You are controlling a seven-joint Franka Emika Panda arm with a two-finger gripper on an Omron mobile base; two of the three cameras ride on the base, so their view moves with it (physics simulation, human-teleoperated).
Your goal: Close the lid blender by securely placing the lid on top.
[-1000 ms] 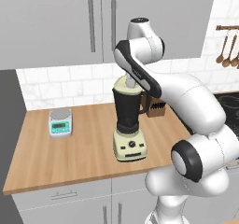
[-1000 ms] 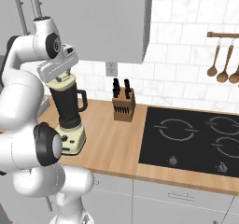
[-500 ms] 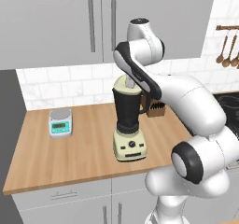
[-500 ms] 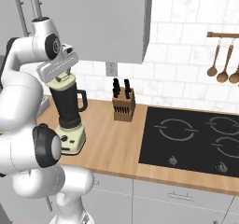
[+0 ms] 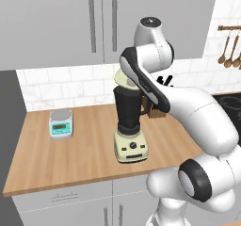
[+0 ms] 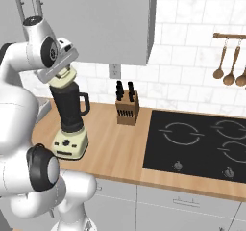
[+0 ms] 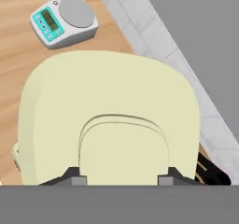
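No brand name or words can be read on anything. The little screen on the scale [image 7: 64, 20] is too small to read.

The lid [image 7: 109, 120] is pale cream-yellow. It is a square with round corners, and it has a raised round knob in its middle. In the hand view the two dark tips of the claw [image 7: 122, 178] sit on either side of that knob. The claw is closed on the knob and is holding the lid.

The lid [image 5: 124, 79] is at the top of the blender [image 5: 130, 125], under the robot's hand. It looks a little tilted in the left base view. It cannot be told if it sits all the way down on the jar.

The blender [image 6: 70, 120] stands straight up on the wooden bench [image 5: 70, 157], so its long side goes up and down. Its jar is dark grey-black and gets thinner toward the bottom. The handle sticks out to the right side, toward the knife block [image 6: 127, 108]. The base is cream with a black dial and buttons facing the near edge of the bench.

The scale [image 5: 61, 124] is grey and teal and sits well apart, to the left of the blender.
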